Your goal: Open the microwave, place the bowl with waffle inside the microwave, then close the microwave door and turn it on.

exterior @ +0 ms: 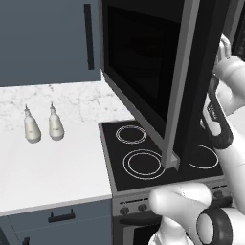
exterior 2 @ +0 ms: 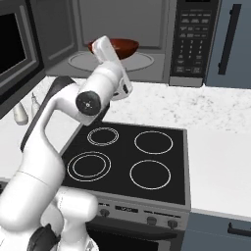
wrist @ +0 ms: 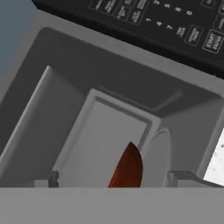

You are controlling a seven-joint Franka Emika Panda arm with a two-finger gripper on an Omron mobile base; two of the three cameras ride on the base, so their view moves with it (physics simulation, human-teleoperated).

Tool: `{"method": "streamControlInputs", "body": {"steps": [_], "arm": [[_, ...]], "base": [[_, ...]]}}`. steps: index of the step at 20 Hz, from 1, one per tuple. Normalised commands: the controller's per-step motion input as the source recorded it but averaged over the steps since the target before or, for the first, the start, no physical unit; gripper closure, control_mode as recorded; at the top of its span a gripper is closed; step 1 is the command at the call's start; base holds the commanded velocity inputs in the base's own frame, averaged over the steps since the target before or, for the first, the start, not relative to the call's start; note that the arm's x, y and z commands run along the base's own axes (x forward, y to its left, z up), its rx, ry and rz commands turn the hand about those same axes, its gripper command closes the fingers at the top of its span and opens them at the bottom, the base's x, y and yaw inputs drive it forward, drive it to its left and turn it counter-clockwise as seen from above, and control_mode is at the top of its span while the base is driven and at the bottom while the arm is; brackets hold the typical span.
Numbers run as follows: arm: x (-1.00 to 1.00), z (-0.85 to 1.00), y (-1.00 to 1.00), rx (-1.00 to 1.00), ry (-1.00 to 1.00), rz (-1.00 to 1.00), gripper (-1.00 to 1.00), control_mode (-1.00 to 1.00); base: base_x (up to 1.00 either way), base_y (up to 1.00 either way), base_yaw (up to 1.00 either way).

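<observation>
**Bowl resting inside the open microwave**

The round glossy reddish-brown bowl [exterior 2: 119, 46] is sitting on the grey turntable [exterior 2: 142, 61] inside the large grey microwave [exterior 2: 192, 41], whose wide dark-windowed door [exterior: 143, 72] is standing swung open. The gripper [wrist: 113, 180] is hovering at the cavity mouth, fingers [wrist: 43, 180] spread apart, apparently touching nothing. The waffle is probably hidden within the bowl. Below the microwave, the black four-ring stovetop [exterior 2: 128, 160] is lying bare.

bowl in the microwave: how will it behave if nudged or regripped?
The bowl looks rigid and glossy, so probably slippery to pinch at the rim. Round and shallow, it seems unlikely to tip. On the smooth turntable it would likely slide rather than roll.
</observation>
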Motion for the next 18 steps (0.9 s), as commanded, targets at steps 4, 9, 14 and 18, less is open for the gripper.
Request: {"method": "streamControlInputs", "body": {"steps": [4, 9, 14, 18], "arm": [[-1.00, 0.01, -0.05, -0.15, -0.04, 0.00, -1.00, -1.00], [-1.00, 0.00, 0.00, -0.25, 0.09, 0.00, -1.00, -1.00], [-1.00, 0.27, 0.00, -0.25, 0.34, 0.00, -1.00, -1.00], [-1.00, 0.30, 0.00, -0.26, 0.40, 0.01, -1.00, -1.00]], "base": [[0.00, 0.00, 0.00], [0.00, 0.00, 0.00], [0.00, 0.00, 0.00], [0.00, 0.00, 0.00]]}}
